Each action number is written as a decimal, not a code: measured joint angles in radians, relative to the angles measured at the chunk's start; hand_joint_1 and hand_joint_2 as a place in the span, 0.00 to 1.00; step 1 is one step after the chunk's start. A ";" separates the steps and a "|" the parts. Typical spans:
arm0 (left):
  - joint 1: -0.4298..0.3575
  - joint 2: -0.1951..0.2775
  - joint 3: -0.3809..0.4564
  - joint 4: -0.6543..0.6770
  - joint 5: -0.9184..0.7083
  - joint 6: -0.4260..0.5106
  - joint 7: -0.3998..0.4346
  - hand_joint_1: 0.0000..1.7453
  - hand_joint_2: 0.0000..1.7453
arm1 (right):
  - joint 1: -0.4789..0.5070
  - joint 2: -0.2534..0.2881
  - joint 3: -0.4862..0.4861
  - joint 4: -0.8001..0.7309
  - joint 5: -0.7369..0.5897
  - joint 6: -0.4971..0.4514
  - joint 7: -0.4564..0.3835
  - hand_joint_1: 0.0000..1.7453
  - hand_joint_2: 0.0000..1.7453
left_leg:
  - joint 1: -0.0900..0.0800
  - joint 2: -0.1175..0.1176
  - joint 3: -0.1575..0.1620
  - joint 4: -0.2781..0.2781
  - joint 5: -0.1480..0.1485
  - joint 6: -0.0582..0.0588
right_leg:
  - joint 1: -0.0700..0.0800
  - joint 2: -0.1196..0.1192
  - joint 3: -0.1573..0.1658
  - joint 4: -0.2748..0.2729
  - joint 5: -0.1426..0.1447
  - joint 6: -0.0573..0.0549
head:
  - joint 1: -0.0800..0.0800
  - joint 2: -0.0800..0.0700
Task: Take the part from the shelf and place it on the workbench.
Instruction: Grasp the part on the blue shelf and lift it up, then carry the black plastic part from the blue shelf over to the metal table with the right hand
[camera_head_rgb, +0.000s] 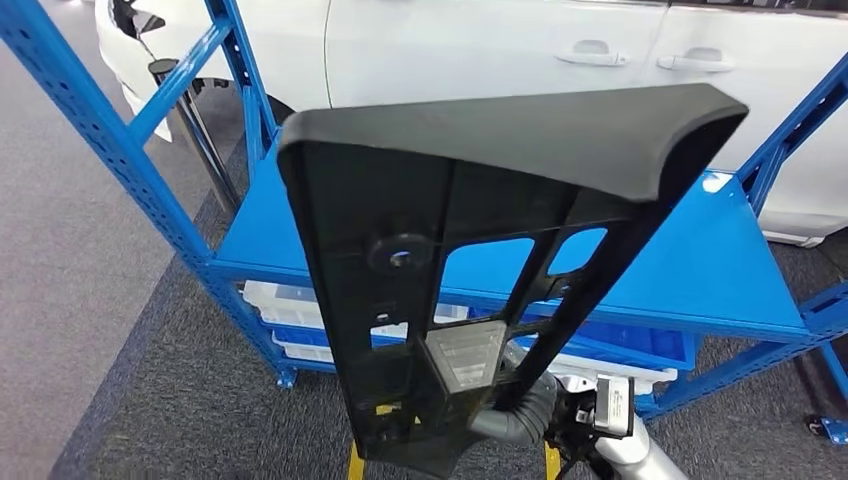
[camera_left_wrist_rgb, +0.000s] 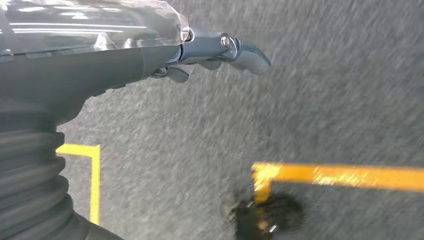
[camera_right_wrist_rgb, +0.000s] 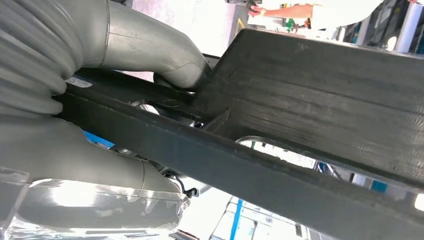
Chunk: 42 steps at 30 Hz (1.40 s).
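A: What sits on the blue shelf (camera_head_rgb: 690, 270)?

B: Its top deck shows bare blue. On the level beneath, pale trays (camera_head_rgb: 290, 300) lie side by side; what they hold cannot be made out.

A: And the part (camera_head_rgb: 470, 260)?

B: It is a black plastic trim panel held up off the shelf, close to the head camera, in front of a white car (camera_head_rgb: 480, 45). Its long axis runs steeply upward, its lower end near the robot and its broad curved lip at the top. The ribbed inner face with cut-outs looks toward the camera.

A: Who has it?

B: The right hand (camera_right_wrist_rgb: 150, 60) grips its lower end, thumb pressed on one face, fingers (camera_right_wrist_rgb: 90, 160) wrapped round a rib.

A: The left hand (camera_left_wrist_rgb: 200, 55)?

B: It hangs over grey carpet (camera_left_wrist_rgb: 325, 90) with yellow floor tape (camera_left_wrist_rgb: 345, 176), holding nothing, fingers loosely apart.
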 joint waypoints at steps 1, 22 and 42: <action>0.001 0.000 0.000 0.000 0.000 0.000 0.000 0.00 1.00 | 0.001 0.000 -0.001 0.000 0.000 0.000 0.000 0.86 1.00 | 0.000 0.001 -0.016 0.001 0.011 -0.001 | -0.002 0.000 -0.006 0.059 -0.027 0.004 | 0.000 0.000; 0.004 0.001 0.000 0.000 0.000 0.004 0.007 0.00 1.00 | 0.029 0.003 -0.033 0.000 -0.001 -0.013 -0.019 0.86 1.00 | -0.001 -0.003 0.044 0.096 -0.063 -0.044 | 0.012 -0.008 0.086 -0.193 0.150 -0.046 | 0.000 0.000; -0.001 -0.001 -0.003 0.000 -0.009 -0.002 0.009 0.00 1.00 | 0.051 0.012 -0.074 -0.008 0.000 -0.038 -0.011 0.86 1.00 | -0.008 0.003 -0.097 0.008 0.090 -0.035 | 0.017 -0.006 0.274 -0.238 0.024 -0.051 | 0.000 0.000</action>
